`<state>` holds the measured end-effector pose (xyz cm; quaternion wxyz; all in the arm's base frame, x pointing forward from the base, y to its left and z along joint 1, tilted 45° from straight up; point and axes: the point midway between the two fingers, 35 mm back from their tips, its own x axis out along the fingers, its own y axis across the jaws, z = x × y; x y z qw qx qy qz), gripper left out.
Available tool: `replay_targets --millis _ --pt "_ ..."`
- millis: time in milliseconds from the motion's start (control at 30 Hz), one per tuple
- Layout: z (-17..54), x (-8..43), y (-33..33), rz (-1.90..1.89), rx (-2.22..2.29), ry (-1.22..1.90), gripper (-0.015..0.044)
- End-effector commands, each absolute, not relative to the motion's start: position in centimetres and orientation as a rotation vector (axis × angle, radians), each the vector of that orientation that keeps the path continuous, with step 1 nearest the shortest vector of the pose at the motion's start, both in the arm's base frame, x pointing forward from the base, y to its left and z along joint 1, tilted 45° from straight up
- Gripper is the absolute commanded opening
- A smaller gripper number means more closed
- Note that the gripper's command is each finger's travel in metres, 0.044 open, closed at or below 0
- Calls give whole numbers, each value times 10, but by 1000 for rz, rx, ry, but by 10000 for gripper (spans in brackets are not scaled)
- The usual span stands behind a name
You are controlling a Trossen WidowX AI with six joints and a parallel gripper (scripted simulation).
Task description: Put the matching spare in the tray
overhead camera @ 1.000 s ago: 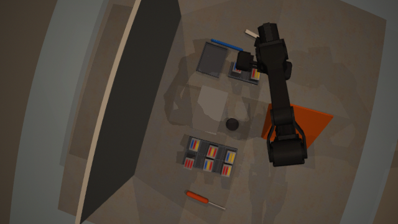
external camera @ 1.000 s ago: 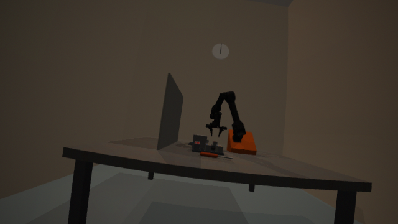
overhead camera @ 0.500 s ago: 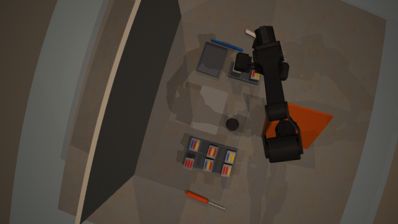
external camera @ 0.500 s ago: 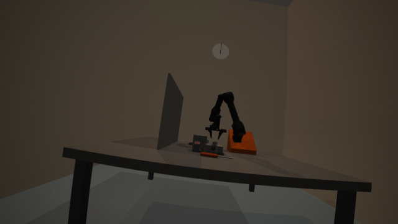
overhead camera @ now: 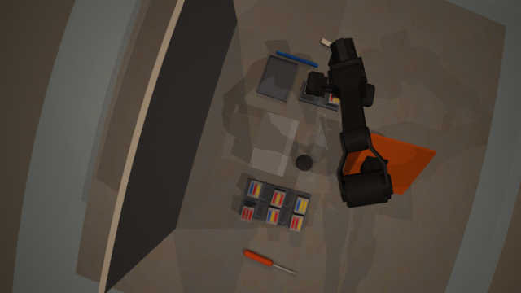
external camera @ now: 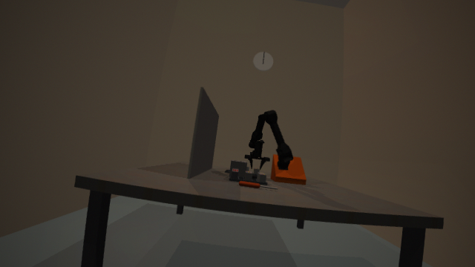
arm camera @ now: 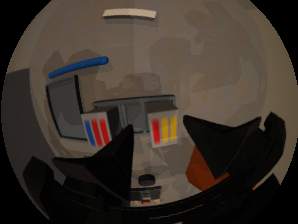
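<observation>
presently: gripper over the small rack, nothing delivered.
up the top view as twelve, from the gripper (overhead camera: pixel 342 89) (external camera: pixel 256 168) (arm camera: pixel 158 123): fingers spread, nothing pinched, spares still to be grasped. nearest, toward nine, small rack (overhead camera: pixel 317 105) (arm camera: pixel 135 98), bearing a red-yellow-yellow spare (arm camera: pixel 164 131) (overhead camera: pixel 334 98) and, left of it in the wrist view, a blue-red-red spare (arm camera: pixel 97 129). farther at nine, tray (overhead camera: pixel 278 78) (arm camera: pixel 65 110), no spare in it. at seven, black disc (overhead camera: pixel 304 163) (arm camera: pixel 146 179); past it, same hour, large rack (overhead camera: pixel 261 209) with six striped blocks. mounted unit and its back code: can't pick out, so the match is unconfirmed. left to do, i judge: settle the code, grip, carry to nine, release.
</observation>
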<state>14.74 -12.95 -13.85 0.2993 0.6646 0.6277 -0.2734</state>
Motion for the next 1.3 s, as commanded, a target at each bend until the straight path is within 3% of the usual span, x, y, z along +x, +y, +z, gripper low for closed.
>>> replay_targets --millis 0,1267 --pt "-144 144 -117 -724 1782 1688 300" --pt "-155 143 -104 -722 1783 1689 300"
